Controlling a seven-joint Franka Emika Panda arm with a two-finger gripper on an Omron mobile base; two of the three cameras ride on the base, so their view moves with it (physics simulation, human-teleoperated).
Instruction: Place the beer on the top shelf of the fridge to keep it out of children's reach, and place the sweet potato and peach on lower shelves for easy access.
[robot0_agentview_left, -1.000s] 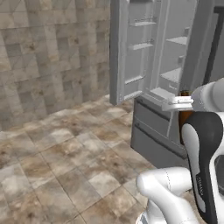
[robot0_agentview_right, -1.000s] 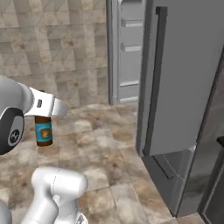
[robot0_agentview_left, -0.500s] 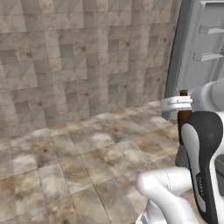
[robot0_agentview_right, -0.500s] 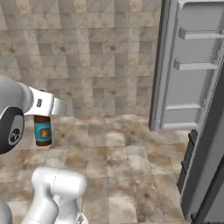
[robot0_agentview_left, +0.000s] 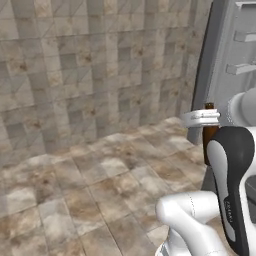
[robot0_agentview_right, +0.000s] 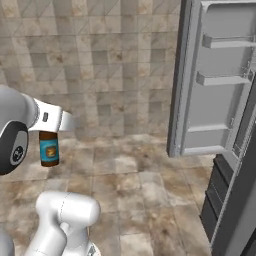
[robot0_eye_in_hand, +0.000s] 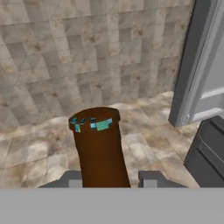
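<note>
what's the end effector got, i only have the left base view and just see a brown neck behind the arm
Observer: It's the beer; the right base view shows its blue-teal label.
Operator: is it really clamped
Observer: Yes, in the hand view the end effector has a finger on each side of the bottle.
Operator: fridge open?
Observer: Yes. In the right base view the fridge door stands open with its door racks showing and nothing on them.
</note>
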